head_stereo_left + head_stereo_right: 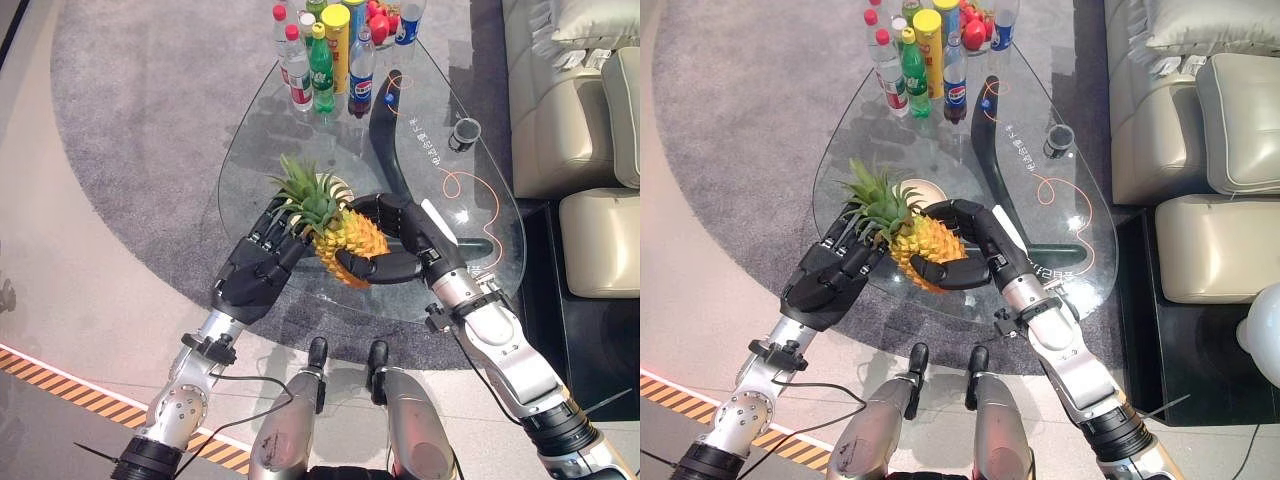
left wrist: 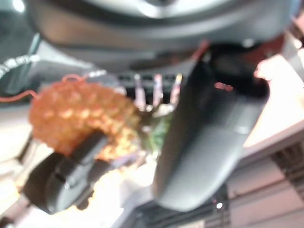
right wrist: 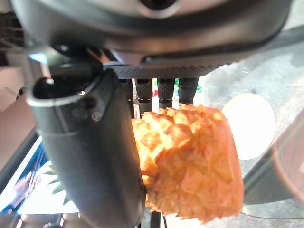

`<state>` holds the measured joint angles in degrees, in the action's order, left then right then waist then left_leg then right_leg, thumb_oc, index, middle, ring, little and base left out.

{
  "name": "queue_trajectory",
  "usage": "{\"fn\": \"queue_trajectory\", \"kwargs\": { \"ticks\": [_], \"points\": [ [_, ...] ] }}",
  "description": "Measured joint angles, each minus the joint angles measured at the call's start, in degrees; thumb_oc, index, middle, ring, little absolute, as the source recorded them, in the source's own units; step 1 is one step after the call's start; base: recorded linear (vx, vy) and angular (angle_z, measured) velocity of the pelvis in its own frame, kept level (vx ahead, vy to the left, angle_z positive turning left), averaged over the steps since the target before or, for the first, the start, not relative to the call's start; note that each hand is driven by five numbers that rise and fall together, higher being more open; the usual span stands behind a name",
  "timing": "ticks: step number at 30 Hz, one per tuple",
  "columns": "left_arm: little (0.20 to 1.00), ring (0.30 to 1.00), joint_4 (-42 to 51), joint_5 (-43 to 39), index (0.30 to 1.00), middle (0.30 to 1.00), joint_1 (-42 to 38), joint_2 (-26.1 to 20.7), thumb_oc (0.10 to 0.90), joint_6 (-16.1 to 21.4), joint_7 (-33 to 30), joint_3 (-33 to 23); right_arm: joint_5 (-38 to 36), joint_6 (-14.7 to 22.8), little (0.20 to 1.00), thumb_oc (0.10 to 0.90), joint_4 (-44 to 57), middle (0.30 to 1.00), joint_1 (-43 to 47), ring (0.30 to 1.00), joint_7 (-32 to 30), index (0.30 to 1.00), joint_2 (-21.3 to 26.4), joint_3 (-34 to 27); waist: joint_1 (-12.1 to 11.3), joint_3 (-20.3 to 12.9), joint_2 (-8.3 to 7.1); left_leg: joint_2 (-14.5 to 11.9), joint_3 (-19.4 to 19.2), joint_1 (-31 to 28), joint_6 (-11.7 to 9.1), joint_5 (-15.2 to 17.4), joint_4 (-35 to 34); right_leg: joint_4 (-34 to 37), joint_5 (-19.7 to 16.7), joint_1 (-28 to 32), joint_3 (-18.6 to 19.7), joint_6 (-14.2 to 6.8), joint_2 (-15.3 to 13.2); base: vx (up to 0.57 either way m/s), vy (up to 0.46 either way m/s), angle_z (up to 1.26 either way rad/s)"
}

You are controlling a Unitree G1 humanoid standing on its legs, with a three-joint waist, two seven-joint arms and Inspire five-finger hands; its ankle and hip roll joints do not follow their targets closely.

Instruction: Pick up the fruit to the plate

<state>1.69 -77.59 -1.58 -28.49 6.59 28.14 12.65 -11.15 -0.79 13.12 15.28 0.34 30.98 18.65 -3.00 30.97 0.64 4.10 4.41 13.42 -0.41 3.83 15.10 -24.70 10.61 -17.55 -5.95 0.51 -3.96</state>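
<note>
- The right hand (image 1: 395, 240) reached in from the lower right of the frame, its fingers and thumb curled round the orange body of the pineapple (image 1: 345, 238), clenched on it.
- The left hand (image 1: 258, 268) came in from the lower left, its fingers laid fairly straight against the green leaves (image 1: 305, 195), not wrapped round them.
- One pineapple sat at the centre of the frame, over the near part of the glass desk (image 1: 250, 150); it was lifted clear of the glass.
- A pale round plate (image 1: 923, 192) lay just behind the pineapple, mostly hidden by the leaves.
- At the top of the frame stood a cluster of bottles (image 1: 321, 70), overlapping and cut off, so no sure count; red fruit (image 1: 380, 22) lay behind them.
- A sofa (image 1: 570, 100) filled the upper right.
</note>
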Motion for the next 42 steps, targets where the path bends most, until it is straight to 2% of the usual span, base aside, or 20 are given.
{"fn": "queue_trajectory", "kwargs": {
  "ticks": [5, 8, 16, 22, 28, 32, 33, 38, 42],
  "points": [
    [0.900, 0.900, 0.28, -0.41, 0.900, 0.900, 1.79, 3.15, 0.800, 3.31, -1.46, 0.78, 2.85, -1.96, 0.200, 0.100, 1.16, 0.300, 0.20, 0.300, 3.22, 0.300, 0.98, 2.16, -0.10, -0.04, 0.05, 0.31, 0.50, 0.96, -0.05, 0.02, 0.09, -1.27, 0.61, -1.23, 0.10, 0.12, -0.20, -0.01, -0.007, 0.05],
    [0.900, 0.900, 1.12, -0.73, 0.900, 0.900, 2.78, 6.05, 0.800, 5.26, -3.94, 0.97, 3.55, -2.49, 0.200, 0.100, 1.15, 0.300, -0.12, 0.300, 3.81, 0.300, -0.08, 4.66, -0.55, -0.04, 0.05, 0.27, 0.85, 1.52, -0.13, 0.00, 0.14, -1.68, 0.82, -1.86, -0.01, 0.30, -0.08, -0.02, -0.022, 0.04],
    [0.900, 0.900, 2.29, -0.06, 0.900, 0.900, 2.93, 6.63, 0.800, 5.28, -8.57, 1.56, 6.74, -3.94, 0.200, 0.100, 1.15, 0.300, 1.07, 0.300, 3.75, 0.300, -0.02, 5.28, -1.57, -0.04, 0.05, 0.28, 0.96, 2.05, -0.45, 0.11, 0.93, -2.02, 1.26, -2.26, -0.08, 0.12, -0.08, 0.00, 0.000, 0.00],
    [0.900, 0.900, 2.47, 1.00, 0.900, 0.900, 3.01, 6.75, 0.800, 5.70, -12.25, 2.27, 13.42, -4.95, 0.200, 0.100, 1.83, 0.300, 1.54, 0.300, 2.62, 0.300, -0.38, 6.77, -1.53, -0.03, 0.06, 0.30, 0.96, 3.29, -0.40, 0.26, 1.05, -2.13, 1.19, -3.46, -0.08, 0.19, -0.06, 0.00, 0.000, 0.00],
    [0.900, 0.900, 2.47, 1.00, 0.900, 0.900, 3.20, 7.96, 0.800, 5.84, -14.23, 2.29, 15.68, -5.26, 0.200, 0.100, 1.83, 0.300, 1.86, 0.300, 1.66, 0.300, -1.28, 7.83, -1.60, -0.01, 0.06, 0.35, 1.02, 3.55, -0.44, 0.21, 1.08, -2.01, 1.09, -3.53, 0.02, 0.33, 0.04, -0.01, -0.008, 0.02],
    [0.900, 0.900, 2.98, 2.67, 0.900, 0.900, 2.47, 7.82, 0.800, 4.80, -18.26, 2.37, 15.73, -6.65, 0.200, 0.100, 1.78, 0.300, 2.75, 0.300, 0.91, 0.300, -1.15, 8.82, -2.13, -0.01, 0.05, 0.38, 1.21, 3.55, -0.45, 0.20, 1.02, -2.02, 1.11, -3.52, 0.03, 0.30, 0.06, 0.00, -0.003, 0.01],
    [0.200, 0.300, 3.01, 3.08, 0.300, 0.300, 2.12, 7.82, 0.100, 4.19, -19.19, 2.39, 15.74, -6.90, 0.200, 0.100, 1.72, 0.300, 2.73, 0.300, 0.66, 0.300, -1.06, 8.97, -2.30, -0.01, 0.05, 0.39, 1.21, 3.55, -0.45, 0.20, 1.02, -2.02, 1.11, -3.51, 0.03, 0.30, 0.06, 0.00, 0.000, 0.00],
    [0.200, 0.300, 3.01, 3.34, 0.300, 0.300, 1.73, 7.74, 0.100, 1.18, -22.24, 2.44, 15.64, -7.80, 0.200, 0.100, 1.66, 0.300, 2.56, 0.300, 0.59, 0.300, 0.19, 9.64, -3.03, 0.00, 0.04, 0.40, 1.22, 3.55, -0.45, 0.20, 1.06, -2.03, 1.11, -3.48, 0.02, 0.30, 0.05, 0.00, 0.000, 0.00],
    [0.200, 0.300, 3.00, 3.89, 0.300, 0.300, 1.92, 7.71, 0.100, 1.00, -23.49, 2.43, 15.55, -7.78, 0.200, 0.100, 1.40, 0.300, 2.49, 0.300, 0.46, 0.300, 0.07, 10.60, -3.04, 0.01, 0.02, 0.41, 1.29, 3.55, -0.45, 0.20, 1.05, -2.00, 1.11, -3.45, -0.03, 0.30, 0.05, 0.00, 0.000, 0.00]
  ]
}}
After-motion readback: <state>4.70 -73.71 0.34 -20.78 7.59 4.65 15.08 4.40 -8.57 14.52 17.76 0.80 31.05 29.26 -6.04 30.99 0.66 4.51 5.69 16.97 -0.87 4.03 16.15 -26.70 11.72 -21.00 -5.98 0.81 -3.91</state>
